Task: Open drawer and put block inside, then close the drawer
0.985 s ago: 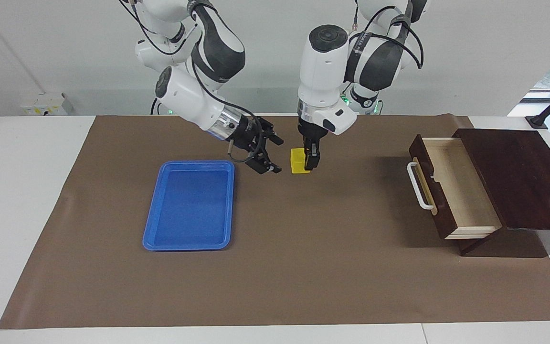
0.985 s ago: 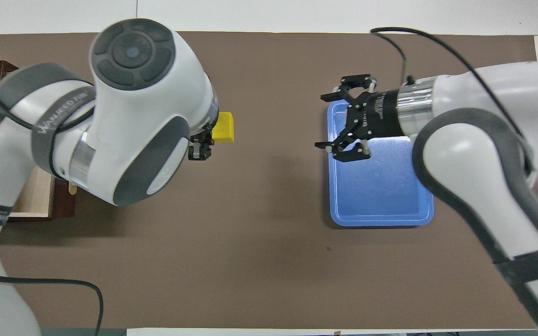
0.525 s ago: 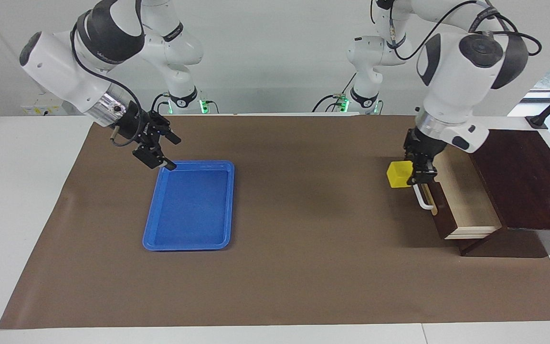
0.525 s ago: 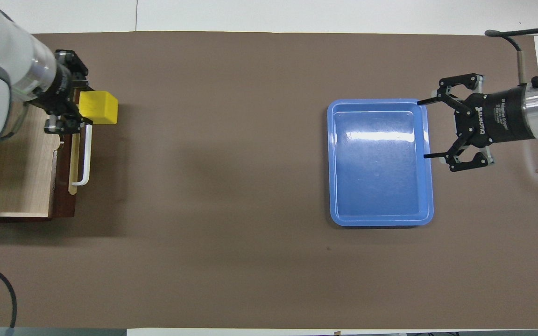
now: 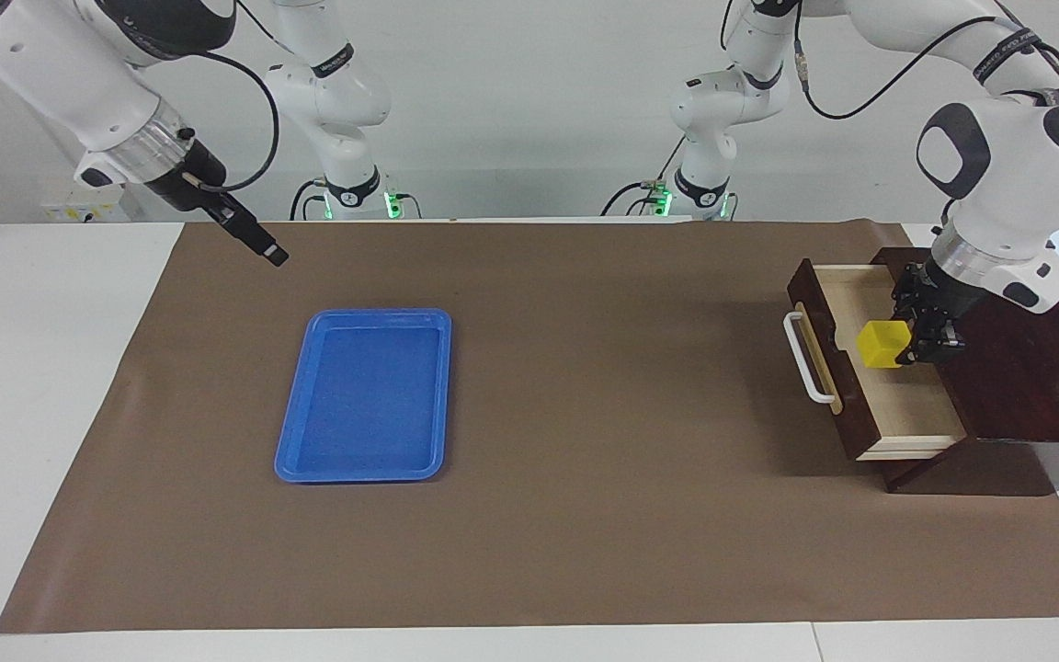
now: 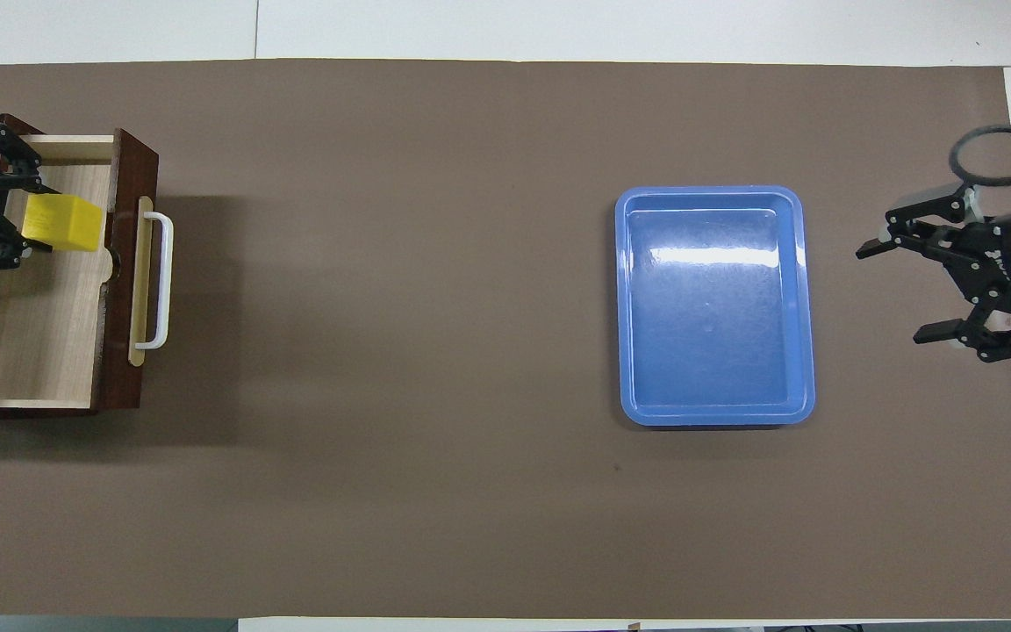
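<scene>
Left gripper (image 5: 917,348) was over the open drawer (image 5: 897,405), clamped on the block (image 5: 881,344). The yellow cube stuck out from between the fingers toward the drawer's front panel. Whether the block touched the pale drawer floor or hung clear of it could not be made out.

In the overhead view the same gripper (image 6: 10,221) sat at the box end of the drawer (image 6: 49,351), with the block (image 6: 62,223) projecting from its tips toward the white bar handle (image 6: 160,281). Most of the drawer's pale floor lay to one side of the gripper, on the side nearer the robots.

The drawer stood pulled well out of the dark wooden box (image 5: 1007,340), at the left arm's end of the table, handle (image 5: 808,359) facing the middle of the brown mat (image 5: 585,515).

Right gripper (image 6: 935,281) was held up over the mat's edge at the right arm's end, its jaws spread wide and empty. Blue tray (image 6: 714,303) lay flat just beside it, on the side toward the table's middle, not touched. In the facing view the right gripper (image 5: 265,246) was seen edge-on, raised above the mat, with the tray (image 5: 369,395) lying below it, farther from the robots. The right arm was still moving.
</scene>
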Controlling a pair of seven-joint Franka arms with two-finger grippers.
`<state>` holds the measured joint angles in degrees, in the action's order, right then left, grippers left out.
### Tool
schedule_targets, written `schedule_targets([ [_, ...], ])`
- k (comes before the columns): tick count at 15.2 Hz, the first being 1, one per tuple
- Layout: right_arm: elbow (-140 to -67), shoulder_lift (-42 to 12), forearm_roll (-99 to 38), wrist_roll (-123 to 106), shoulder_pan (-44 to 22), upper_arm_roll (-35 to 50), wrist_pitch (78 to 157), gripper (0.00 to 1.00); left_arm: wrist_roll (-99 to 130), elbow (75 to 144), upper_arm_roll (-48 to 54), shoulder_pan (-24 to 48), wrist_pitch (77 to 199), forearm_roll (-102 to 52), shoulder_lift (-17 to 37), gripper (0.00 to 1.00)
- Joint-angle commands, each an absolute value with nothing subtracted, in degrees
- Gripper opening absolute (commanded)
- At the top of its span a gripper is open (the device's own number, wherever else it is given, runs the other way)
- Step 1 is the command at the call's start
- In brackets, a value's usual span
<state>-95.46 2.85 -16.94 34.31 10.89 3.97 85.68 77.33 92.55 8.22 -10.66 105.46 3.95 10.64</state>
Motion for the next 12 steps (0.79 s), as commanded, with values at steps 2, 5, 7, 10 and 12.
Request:
schedule_targets([
  [2, -90.63, 2.46, -9.16, 17.36, 9.32, 1.32, 81.66, 1.0, 76.29, 98.77, 8.96, -12.83, 110.73, 2.03, 9.49, 0.0],
  [5, -85.45, 0.97, -3.27, 5.83, 7.03, 0.27, 80.16, 1.0, 76.29, 101.16, 8.96, -13.18, 111.01, 1.41, 9.41, 0.0],
  [7, -82.46, 0.35, -1.16, -0.93, 7.03, 0.52, 79.28, 1.0, 76.2, 103.0, 8.96, -13.18, 111.09, 0.7, 9.05, 0.0],
  [10, -81.91, 0.79, 2.02, -10.35, 7.03, 1.23, 79.45, 1.0, 76.11, 104.94, 9.05, -13.1, 112.76, 0.53, 8.44, 0.0],
  [12, -83.05, 1.23, 1.67, -10.81, 7.03, 1.32, 79.98, 1.0, 76.03, 105.12, 8.96, -13.1, 112.76, 0.53, 8.35, 0.0],
])
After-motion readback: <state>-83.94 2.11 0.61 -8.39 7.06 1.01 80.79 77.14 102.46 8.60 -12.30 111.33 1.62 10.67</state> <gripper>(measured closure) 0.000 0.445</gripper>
